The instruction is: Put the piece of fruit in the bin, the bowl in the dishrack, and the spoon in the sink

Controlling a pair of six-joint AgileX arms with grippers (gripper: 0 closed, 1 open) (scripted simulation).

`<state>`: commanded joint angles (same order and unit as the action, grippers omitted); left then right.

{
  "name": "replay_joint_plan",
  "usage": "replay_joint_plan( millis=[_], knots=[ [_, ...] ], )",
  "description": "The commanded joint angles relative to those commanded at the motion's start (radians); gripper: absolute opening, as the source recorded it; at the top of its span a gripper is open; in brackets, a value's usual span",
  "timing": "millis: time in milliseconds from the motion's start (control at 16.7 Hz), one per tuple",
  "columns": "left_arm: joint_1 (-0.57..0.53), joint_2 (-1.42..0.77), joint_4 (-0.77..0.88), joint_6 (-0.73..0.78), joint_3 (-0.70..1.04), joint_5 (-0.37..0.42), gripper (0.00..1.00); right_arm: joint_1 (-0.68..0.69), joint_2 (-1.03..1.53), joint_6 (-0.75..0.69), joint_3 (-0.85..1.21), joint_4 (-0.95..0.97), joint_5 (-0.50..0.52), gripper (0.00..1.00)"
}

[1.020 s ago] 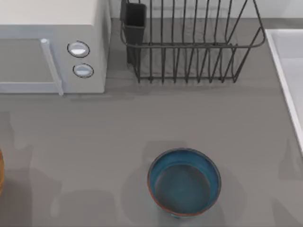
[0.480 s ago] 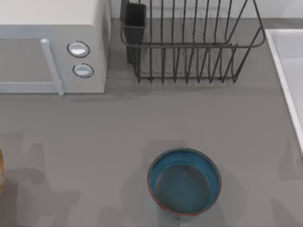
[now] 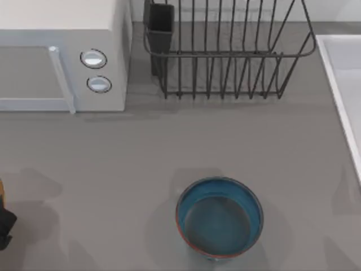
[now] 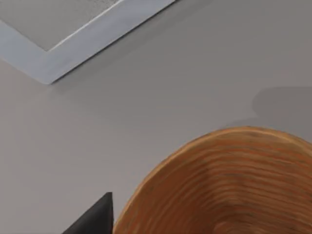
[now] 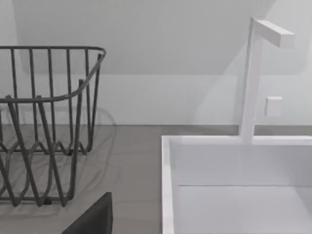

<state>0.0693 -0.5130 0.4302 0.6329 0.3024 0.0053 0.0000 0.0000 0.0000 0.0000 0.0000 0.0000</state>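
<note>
The blue bowl [image 3: 220,218] sits upright on the grey table [image 3: 169,147], in front of the dishrack [image 3: 225,51]. The left gripper [image 3: 4,226], jaw state unclear, hovers beside a wooden bin [image 4: 224,185]. The sink [image 5: 234,185] lies ahead of the right gripper [image 5: 92,219].

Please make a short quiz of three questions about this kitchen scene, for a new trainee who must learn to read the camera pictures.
1. True or false: the bowl already sits inside the dishrack.
2. On which side of the top view does the sink lie? A) left B) right C) centre
3. Fill the gap: the white microwave has ____ round knobs on its front.

Key
1. False. The bowl stands upright on the grey table, well in front of the dishrack, with nothing in it.
2. B. The sink rim runs along the right edge.
3. Two.
</note>
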Motion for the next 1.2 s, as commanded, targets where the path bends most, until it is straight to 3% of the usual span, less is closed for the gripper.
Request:
replay_joint_plan(
  millis=[240,480,960,1200],
  knots=[
    [-0.033,0.270,-0.197,-0.373,-0.195,0.004,1.00,0.000,0.000,0.000,0.000,0.000,0.000,1.00],
    [-0.061,0.467,-0.386,-0.585,-0.294,-0.001,1.00,0.000,0.000,0.000,0.000,0.000,0.000,1.00],
    [-0.069,0.513,-0.430,-0.633,-0.302,-0.005,1.00,0.000,0.000,0.000,0.000,0.000,0.000,1.00],
    [-0.069,0.513,-0.430,-0.633,-0.302,-0.005,1.00,0.054,0.105,0.054,0.104,-0.090,0.002,1.00]
  ],
)
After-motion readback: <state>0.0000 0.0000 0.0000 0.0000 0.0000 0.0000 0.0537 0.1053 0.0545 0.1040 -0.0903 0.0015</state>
